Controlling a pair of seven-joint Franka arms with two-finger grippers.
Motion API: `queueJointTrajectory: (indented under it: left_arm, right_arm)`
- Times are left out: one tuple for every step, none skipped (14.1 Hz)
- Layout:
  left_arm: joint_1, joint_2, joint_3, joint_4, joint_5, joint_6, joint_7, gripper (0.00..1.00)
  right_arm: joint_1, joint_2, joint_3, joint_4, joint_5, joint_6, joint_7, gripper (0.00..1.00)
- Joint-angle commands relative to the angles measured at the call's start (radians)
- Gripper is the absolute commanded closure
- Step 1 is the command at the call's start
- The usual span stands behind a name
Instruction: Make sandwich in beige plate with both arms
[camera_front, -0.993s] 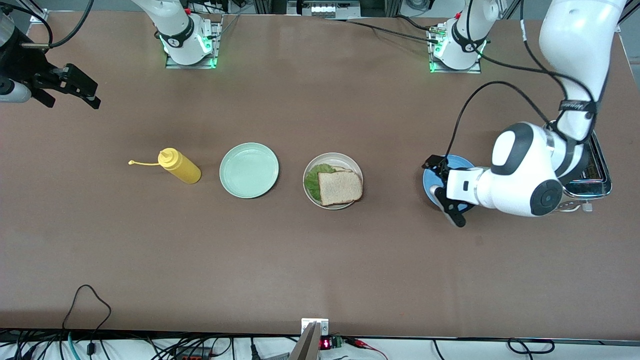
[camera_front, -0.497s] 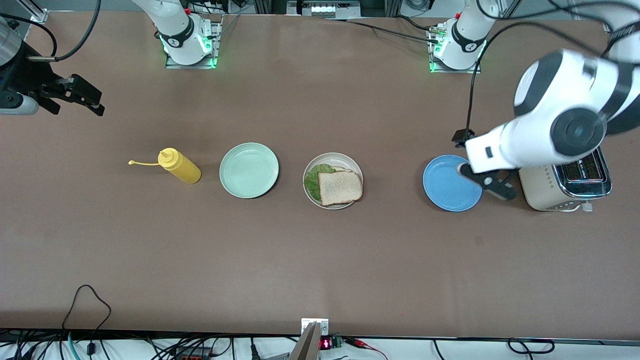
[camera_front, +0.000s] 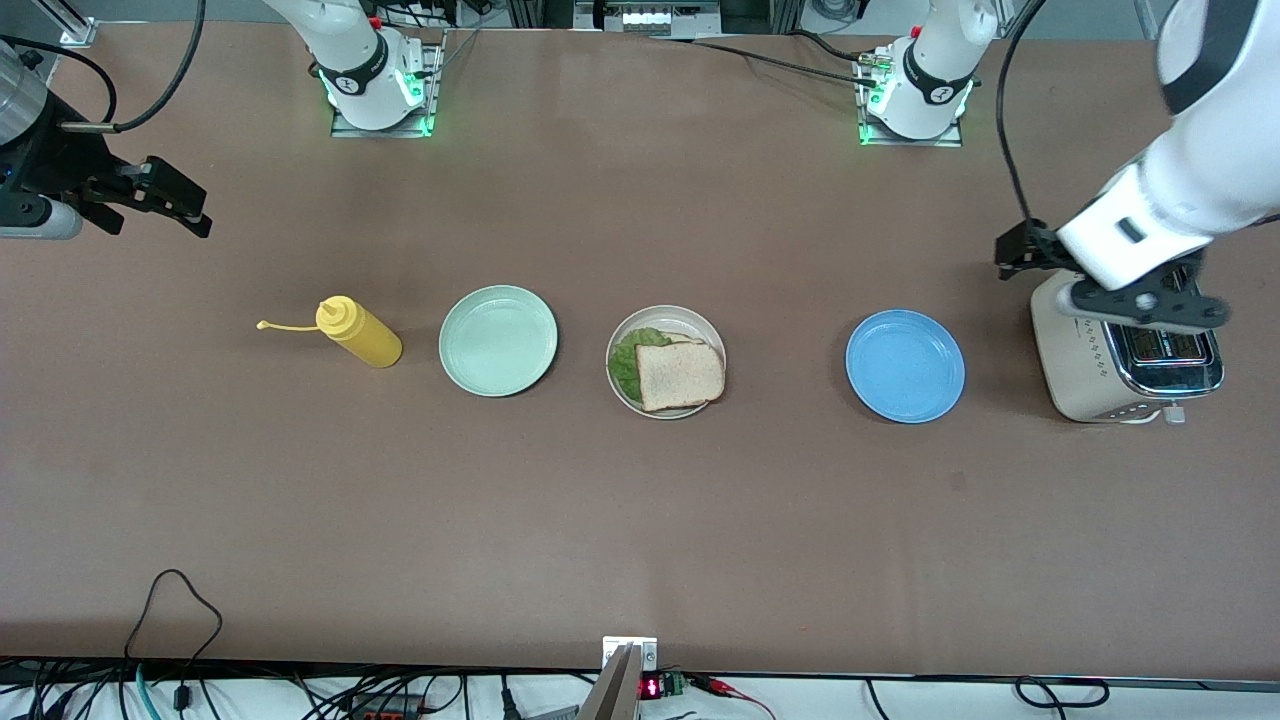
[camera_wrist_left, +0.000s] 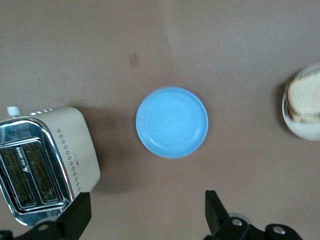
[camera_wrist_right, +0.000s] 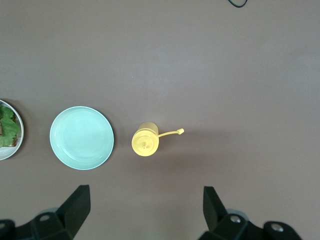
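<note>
The left gripper (camera_front: 1140, 300) hangs over the toaster (camera_front: 1090, 380) at the left arm's end of the table, its fingers (camera_wrist_left: 77, 217) spread wide and holding nothing. The right gripper (camera_front: 165, 200) is up over bare table at the right arm's end, fingers (camera_wrist_right: 75, 205) also spread wide and empty.

The sandwich (camera_front: 675, 372) lies in the beige plate (camera_front: 690, 318) near the middle of the table: a square slice of light brown bread on top, a crinkled green lettuce leaf sticking out from under it toward the right arm's end, and the edge of a lower slice just showing.

A second ago the left gripper was low over the blue plate (camera_front: 905, 365); it has since lifted and swung away to above the toaster, leaving that plate in full view. The right gripper has barely shifted.

A green plate (camera_front: 497, 340) sits beside the beige one, and next to that is a yellow squeeze bottle (camera_front: 358, 332) with its cap hanging loose. Nothing crowds the sandwich.
</note>
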Motion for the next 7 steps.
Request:
queueJointTrajectory:
  left_arm:
    - [-0.007,-0.122,0.026,-0.163,-0.017,0.101,-0.023,0.0]
    - [0.001,-0.134,0.026,-0.186,-0.022,0.101,-0.023,0.0]
    - [0.016,-0.137,0.024,-0.192,-0.035,0.103,-0.023,0.0]
    - [0.017,-0.133,0.024,-0.188,-0.055,0.103,-0.017,0.0]
    - [0.018,-0.128,0.024,-0.18,-0.057,0.101,-0.016,0.0]
    - [0.018,-0.128,0.023,-0.18,-0.054,0.1,-0.013,0.0]
    - [0.018,-0.128,0.023,-0.18,-0.055,0.094,-0.01,0.0]
  right_arm:
    - [-0.011,0.007,0.008,0.024,0.001,-0.012,-0.005,0.0]
    - [-0.011,0.007,0.008,0.022,0.001,-0.012,-0.005,0.0]
    - [-0.011,0.007,0.008,0.022,0.001,-0.012,-0.005,0.0]
    - [-0.011,0.006,0.008,0.022,0.001,-0.012,-0.005,0.0]
    - [-0.011,0.007,0.008,0.022,0.001,-0.012,-0.005,0.0]
    - [-0.011,0.007,0.008,0.022,0.001,-0.012,-0.005,0.0]
    - [-0.011,0.007,0.008,0.022,0.001,-0.012,-0.005,0.0]
